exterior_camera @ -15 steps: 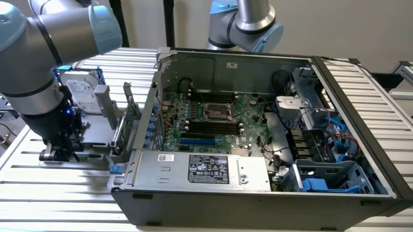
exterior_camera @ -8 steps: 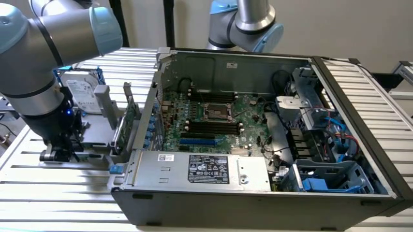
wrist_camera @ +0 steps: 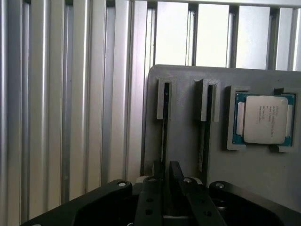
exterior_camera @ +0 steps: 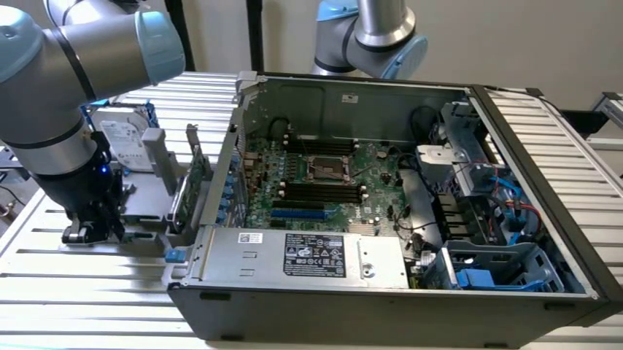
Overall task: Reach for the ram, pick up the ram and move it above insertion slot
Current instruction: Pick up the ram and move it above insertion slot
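The ram (wrist_camera: 164,117) stands on edge in one slot of a grey holder (wrist_camera: 183,108), seen end-on as a thin dark strip. My gripper (wrist_camera: 165,176) sits over its near end with a black finger (wrist_camera: 176,176) close against each side of the stick. In the exterior view my gripper (exterior_camera: 93,230) points down into the holder (exterior_camera: 146,211) at the left, outside the open computer case (exterior_camera: 389,292). The insertion slots (exterior_camera: 316,193) are dark rows beside the processor socket on the motherboard.
A second stick (wrist_camera: 205,127) stands in the neighbouring slot, and a processor chip (wrist_camera: 265,119) lies in a recess beside it. A hard drive (exterior_camera: 122,138) and a green expansion card (exterior_camera: 198,175) stand by the holder. Another arm (exterior_camera: 375,36) hangs behind the case.
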Motion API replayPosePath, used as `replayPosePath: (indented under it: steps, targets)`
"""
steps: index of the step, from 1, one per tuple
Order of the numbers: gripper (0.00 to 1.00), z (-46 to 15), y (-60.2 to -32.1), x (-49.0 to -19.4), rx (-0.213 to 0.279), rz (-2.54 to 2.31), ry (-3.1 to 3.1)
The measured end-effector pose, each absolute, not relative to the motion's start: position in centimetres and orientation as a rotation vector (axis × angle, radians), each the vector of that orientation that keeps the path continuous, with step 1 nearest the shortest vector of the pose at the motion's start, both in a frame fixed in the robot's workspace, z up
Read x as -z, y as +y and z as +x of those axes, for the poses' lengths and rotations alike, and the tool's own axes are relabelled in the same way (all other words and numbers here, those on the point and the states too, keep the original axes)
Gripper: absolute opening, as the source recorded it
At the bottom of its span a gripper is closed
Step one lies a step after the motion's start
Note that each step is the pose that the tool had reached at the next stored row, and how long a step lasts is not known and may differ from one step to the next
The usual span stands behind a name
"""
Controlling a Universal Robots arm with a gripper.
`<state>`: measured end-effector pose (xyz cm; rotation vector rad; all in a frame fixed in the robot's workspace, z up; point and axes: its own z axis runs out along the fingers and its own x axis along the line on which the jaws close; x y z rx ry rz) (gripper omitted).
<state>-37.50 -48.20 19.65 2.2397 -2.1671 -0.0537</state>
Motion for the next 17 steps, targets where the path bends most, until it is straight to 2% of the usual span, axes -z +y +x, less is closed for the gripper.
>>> replayPosePath:
  steps: [4, 5, 17]
  targets:
    - [0.18, -37.5, -48.21, -19.66, 0.054, 2.24, -2.167]
    - [0.13, -37.5, -48.2, -19.66, 0.054, 2.24, -2.167]
    - [0.13, -37.47, -48.2, -19.94, 0.054, 2.239, -2.168]
